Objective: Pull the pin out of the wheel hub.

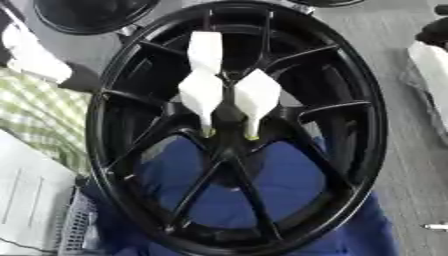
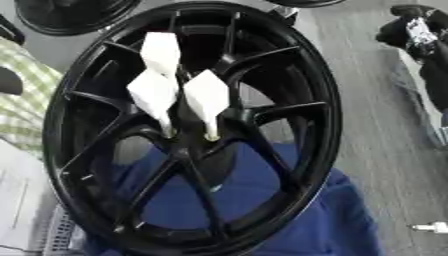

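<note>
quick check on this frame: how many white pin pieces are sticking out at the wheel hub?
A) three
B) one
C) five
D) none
A: three white pins stand at the centre of the black wheel, one higher up at and two side by side below it, the right one at; the right robot hand shows at the right edge of both views.

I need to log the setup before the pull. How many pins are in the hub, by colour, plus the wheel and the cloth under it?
White pins: 3
Black wheel: 1
Blue cloth: 1
Total: 5
</note>
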You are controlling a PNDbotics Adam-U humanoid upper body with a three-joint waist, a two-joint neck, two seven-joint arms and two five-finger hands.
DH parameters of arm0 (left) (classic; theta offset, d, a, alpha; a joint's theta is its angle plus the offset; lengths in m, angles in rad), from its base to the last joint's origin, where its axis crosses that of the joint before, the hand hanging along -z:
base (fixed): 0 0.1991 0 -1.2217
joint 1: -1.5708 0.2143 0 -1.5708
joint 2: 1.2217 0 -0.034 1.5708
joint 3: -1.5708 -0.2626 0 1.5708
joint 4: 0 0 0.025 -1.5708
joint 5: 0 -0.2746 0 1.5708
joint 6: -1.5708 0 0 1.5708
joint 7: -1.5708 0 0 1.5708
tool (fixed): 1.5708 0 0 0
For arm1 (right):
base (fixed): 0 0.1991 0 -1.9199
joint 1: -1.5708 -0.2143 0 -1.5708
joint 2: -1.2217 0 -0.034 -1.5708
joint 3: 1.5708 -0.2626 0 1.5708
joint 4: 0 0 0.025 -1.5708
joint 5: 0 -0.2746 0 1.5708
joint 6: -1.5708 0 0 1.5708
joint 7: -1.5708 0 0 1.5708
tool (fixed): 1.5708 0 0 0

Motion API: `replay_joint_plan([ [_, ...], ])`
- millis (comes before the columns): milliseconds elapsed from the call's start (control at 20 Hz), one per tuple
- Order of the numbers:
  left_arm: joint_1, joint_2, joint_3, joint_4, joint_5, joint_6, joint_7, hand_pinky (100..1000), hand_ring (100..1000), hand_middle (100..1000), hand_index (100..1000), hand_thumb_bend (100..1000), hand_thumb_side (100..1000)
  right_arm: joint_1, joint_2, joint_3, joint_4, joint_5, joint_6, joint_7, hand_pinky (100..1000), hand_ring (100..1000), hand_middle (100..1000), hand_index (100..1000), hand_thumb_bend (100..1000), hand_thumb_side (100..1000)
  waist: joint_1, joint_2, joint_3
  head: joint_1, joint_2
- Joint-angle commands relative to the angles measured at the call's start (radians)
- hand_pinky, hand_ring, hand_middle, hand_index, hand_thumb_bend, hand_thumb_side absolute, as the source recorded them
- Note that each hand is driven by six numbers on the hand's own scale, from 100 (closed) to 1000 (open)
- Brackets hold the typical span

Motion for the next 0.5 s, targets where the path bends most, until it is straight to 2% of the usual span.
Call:
replay_joint_plan([
  [50, -0.026, 0.015, -0.007, -0.043, -0.005, 0.022, -0.021, 764, 716, 717, 818, 620, 336, -0.008, -0.030, -0.005, -0.022, 0.004, -0.002, 0.005, 862, 699, 608, 782, 100, 631, -0.004, -0.015, 0.000, 0.005, -0.012],
  [150, -0.028, 0.016, -0.013, -0.062, -0.004, 0.032, -0.035, 756, 688, 725, 821, 618, 354, -0.008, -0.029, -0.004, -0.022, 0.004, -0.002, 0.006, 862, 699, 608, 782, 100, 632, -0.004, -0.014, 0.001, 0.005, -0.010],
  [500, -0.018, 0.037, -0.027, -0.146, -0.029, 0.077, -0.060, 766, 717, 748, 831, 613, 331, -0.005, -0.027, -0.004, -0.023, 0.007, -0.002, 0.007, 862, 699, 608, 782, 100, 633, -0.007, -0.011, 0.002, 0.007, -0.016],
])
